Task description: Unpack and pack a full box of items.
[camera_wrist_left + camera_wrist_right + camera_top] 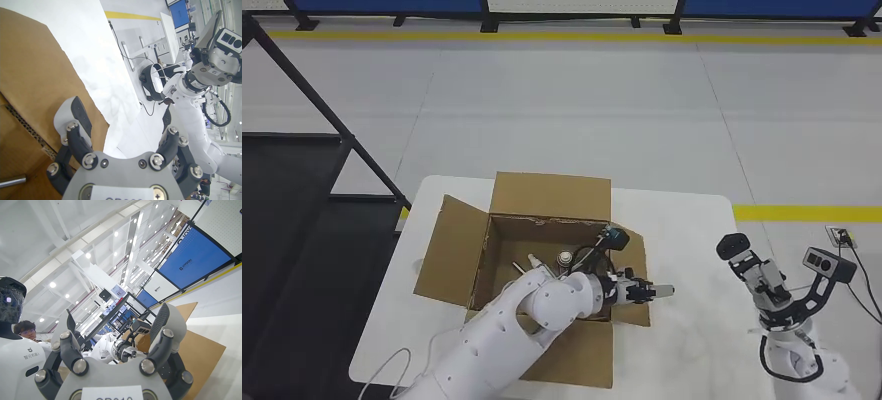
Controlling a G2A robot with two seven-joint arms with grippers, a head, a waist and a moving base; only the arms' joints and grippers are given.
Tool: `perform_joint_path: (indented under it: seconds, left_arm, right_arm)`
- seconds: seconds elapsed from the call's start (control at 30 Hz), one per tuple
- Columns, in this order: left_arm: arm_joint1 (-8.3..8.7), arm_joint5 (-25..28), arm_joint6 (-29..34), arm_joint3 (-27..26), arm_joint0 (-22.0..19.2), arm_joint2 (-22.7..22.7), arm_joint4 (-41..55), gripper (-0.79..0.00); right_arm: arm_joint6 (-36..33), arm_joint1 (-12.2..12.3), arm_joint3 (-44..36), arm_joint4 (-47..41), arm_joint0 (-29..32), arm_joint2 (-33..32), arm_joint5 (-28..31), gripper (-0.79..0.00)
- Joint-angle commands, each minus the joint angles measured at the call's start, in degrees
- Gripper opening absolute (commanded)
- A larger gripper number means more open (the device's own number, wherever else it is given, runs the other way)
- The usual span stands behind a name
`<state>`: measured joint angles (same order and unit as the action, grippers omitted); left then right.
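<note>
- The cardboard box (542, 205) stands open in the middle of the white table (692, 340); its flaps are folded outward; a few small things lie on its floor, too small to tell apart.
- The left gripper (123, 113) hangs over the outer edge of the box's right flap (28, 75); its fingers are spread wide with nothing between them; one finger (81, 117) is above the cardboard, the other is out past the flap's edge.
- A short metal rod (13, 181) shows against the cardboard at the edge of the left wrist view; what it belongs to I cannot tell.
- The right gripper (115, 321) is held up in the air off the right side of the table, well apart from the box; its fingers are apart and empty; it points upward, with the box and the left arm (105, 345) showing beyond it.
</note>
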<state>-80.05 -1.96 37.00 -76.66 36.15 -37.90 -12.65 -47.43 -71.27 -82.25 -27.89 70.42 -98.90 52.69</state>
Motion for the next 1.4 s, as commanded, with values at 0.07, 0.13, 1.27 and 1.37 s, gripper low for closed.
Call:
perform_joint_path:
  seconds: [0.07,0.13,1.27,1.37]
  left_arm:
    - [-0.53,-1.38,1.32,0.8,-0.67,0.45,-0.89,0.0]
    - [-0.73,-1.45,1.85,1.05,-0.91,0.46,-1.11,0.0]
    - [8.41,1.44,4.85,-33.17,27.44,-42.0,-4.02,0.0]
    - [8.99,2.42,3.44,-35.37,31.88,-47.66,-1.85,0.0]
  right_arm:
    - [0.36,0.24,0.3,-0.11,-0.16,0.36,0.26,0.0]
    - [0.48,0.34,0.34,-0.26,-0.2,0.6,0.44,0.0]
    - [2.02,0.98,4.68,9.18,-12.28,12.64,-8.61,0.0]
    - [4.14,0.61,4.84,17.12,-15.44,16.23,-12.14,0.0]
